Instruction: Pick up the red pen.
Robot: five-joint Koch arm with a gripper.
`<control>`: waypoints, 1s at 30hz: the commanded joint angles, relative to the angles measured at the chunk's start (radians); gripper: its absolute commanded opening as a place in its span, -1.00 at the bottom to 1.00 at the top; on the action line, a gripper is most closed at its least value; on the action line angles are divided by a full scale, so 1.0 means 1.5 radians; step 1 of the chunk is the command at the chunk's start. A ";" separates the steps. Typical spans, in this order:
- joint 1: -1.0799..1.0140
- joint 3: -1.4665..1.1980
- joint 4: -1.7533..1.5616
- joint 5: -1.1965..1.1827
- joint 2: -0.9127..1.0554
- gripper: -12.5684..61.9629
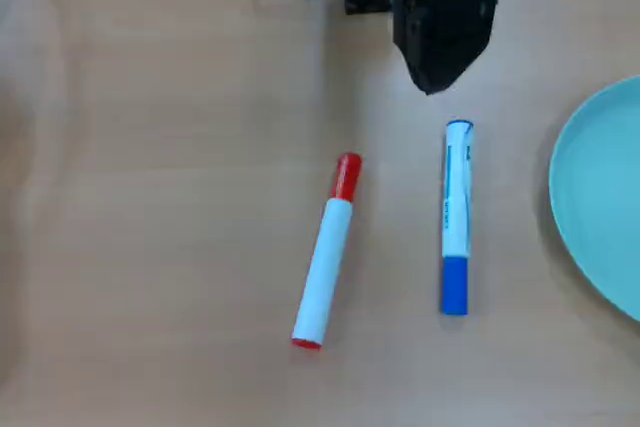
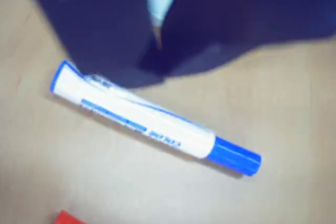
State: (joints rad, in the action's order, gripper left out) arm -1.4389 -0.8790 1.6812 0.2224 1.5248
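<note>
Currently gripper (image 1: 432, 82) hovers near blue-capped marker's (image 1: 456, 217) ring end, empty; jaws fully shut. Red pen (image 1: 326, 252) flat on table (image 1: 150, 197), left of blue-capped marker, well apart, slanted, untouched. Approach not aligned yet.

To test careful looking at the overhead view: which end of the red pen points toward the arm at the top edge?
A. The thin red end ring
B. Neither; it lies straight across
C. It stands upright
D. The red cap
D: the red pen lies slanted on the table, its cap uppermost, toward the gripper.
</note>
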 commanded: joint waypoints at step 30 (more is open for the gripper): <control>-0.046 0.028 -0.138 0.542 -0.001 -0.87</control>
State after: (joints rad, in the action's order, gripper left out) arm -1.5033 -0.8943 1.5079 0.9173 1.5140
